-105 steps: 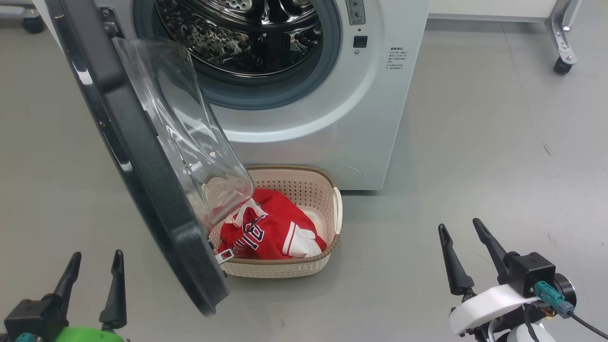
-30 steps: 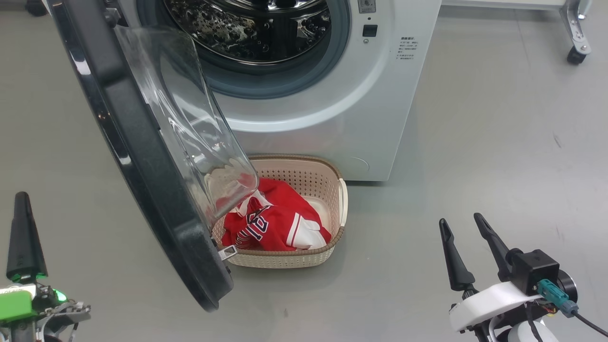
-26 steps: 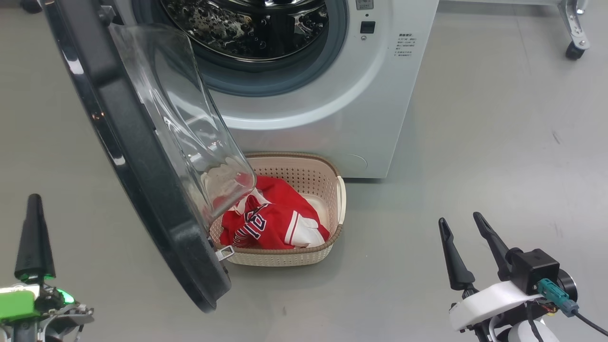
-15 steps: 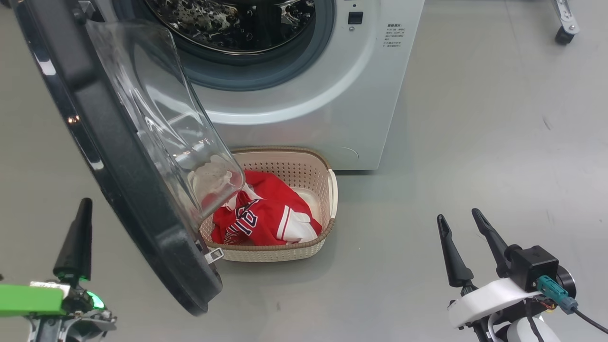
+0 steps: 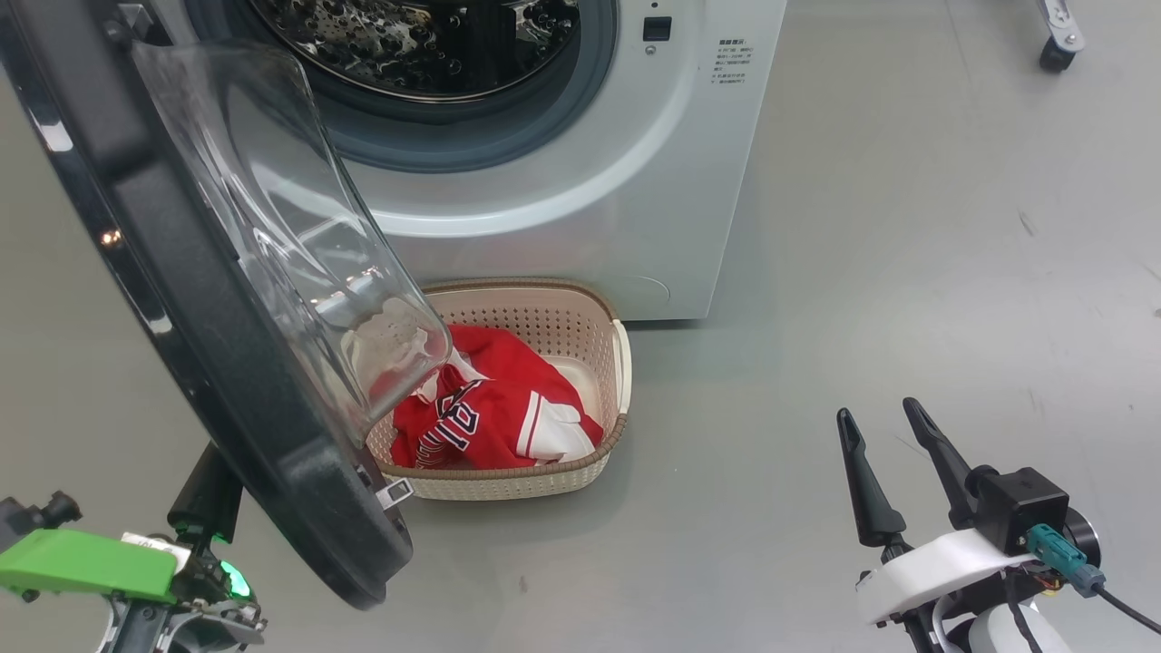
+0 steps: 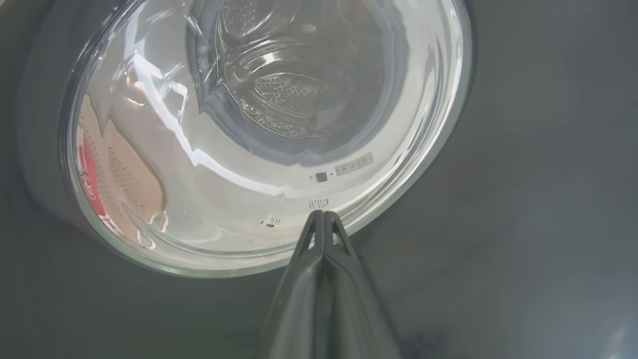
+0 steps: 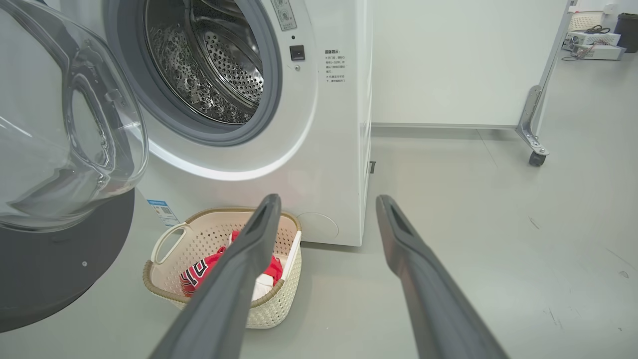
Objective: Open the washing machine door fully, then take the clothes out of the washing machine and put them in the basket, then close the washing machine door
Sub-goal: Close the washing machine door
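Observation:
The white washing machine (image 5: 580,172) stands with its steel drum (image 7: 209,65) showing nothing inside. The washing machine door (image 5: 172,308) hangs open to the left, its glass bowl (image 5: 290,227) reaching over the basket (image 5: 594,304). The red clothes (image 5: 490,417) lie in that cream basket on the floor. In the left wrist view my left gripper (image 6: 323,214) is shut and empty, its tips close to the door's outer face (image 6: 498,199) at the lower edge of the glass (image 6: 269,124). My right gripper (image 5: 876,410) stands open and empty at the lower right, well apart from the basket (image 7: 219,212).
Grey floor (image 5: 907,272) spreads to the right of the machine. A metal frame leg on a caster (image 7: 536,158) stands at the back right beside a white panel (image 7: 448,60). A blue sticker (image 7: 162,212) marks the machine's lower front corner.
My left gripper has gone from open to shut, then moved right to the door's outer side, partly behind its rim. The head camera has shifted. The right arm has stayed put.

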Available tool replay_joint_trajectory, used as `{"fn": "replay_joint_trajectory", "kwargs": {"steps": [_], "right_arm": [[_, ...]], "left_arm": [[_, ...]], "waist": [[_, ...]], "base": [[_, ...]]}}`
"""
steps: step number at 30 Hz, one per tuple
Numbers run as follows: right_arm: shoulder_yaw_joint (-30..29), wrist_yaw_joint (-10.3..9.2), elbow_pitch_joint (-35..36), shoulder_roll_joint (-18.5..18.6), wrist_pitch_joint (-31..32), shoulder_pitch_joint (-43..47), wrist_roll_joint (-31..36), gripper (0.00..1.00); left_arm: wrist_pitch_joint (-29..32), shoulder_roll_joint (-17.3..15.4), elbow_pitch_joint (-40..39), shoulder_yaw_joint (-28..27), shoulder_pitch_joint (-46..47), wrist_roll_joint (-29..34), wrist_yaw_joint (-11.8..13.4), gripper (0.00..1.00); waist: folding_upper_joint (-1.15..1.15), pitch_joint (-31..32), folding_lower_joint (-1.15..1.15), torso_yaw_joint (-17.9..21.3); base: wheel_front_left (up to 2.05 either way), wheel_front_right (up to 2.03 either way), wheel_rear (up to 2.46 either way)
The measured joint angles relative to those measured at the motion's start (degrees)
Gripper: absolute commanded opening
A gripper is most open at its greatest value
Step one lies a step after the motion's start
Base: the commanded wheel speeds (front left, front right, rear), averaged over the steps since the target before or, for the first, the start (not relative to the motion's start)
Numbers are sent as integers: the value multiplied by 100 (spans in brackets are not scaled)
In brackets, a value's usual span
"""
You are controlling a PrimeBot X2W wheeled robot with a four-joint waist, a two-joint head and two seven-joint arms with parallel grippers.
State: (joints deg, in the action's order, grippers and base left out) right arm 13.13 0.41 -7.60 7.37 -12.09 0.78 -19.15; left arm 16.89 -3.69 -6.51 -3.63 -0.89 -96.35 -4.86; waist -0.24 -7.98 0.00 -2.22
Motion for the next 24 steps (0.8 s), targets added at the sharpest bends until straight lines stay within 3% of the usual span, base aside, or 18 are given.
{"fn": "replay_joint_trajectory", "kwargs": {"steps": [24], "right_arm": [[97, 10, -22, -54, -8, -174, -1, 100]], "left_arm": [[302, -40, -343, 263, -2, -147, 0, 0]], "waist": [[0, -217, 0, 472]], "base": [[0, 0, 0]]}}
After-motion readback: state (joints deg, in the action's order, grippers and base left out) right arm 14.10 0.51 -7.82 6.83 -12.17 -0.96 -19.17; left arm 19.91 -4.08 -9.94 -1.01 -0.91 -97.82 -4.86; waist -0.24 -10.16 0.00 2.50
